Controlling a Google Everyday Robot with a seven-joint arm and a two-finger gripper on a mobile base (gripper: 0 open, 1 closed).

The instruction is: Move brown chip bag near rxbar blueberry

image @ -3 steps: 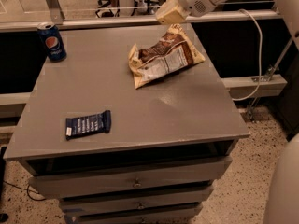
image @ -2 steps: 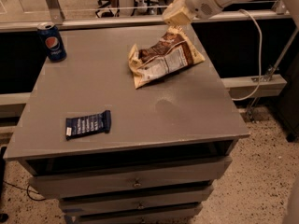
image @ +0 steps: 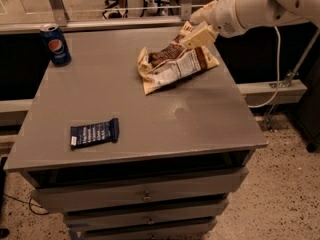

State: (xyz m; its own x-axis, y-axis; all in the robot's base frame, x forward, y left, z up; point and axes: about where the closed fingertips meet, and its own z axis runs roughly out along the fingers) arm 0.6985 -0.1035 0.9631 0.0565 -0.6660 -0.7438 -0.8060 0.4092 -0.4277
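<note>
**Gripper at far corner of bag – bag and bar well apart**

Gripper [image: 200, 34] sits at the back-right of the desk [image: 200, 119], over the upper right corner of the brown chip bag [image: 175, 66]. It is spread, not clamped on the bag. White arm [image: 260, 6] comes in from the right edge.

Bag lies crumpled and flat on the desk, back-right area, label panel up. Rxbar blueberry [image: 94, 133] lies flat near the front-left edge – well apart from the bag. Pepsi can [image: 56, 45] stands upright at the back-left corner. Drawers [image: 145, 196] below the top.
</note>
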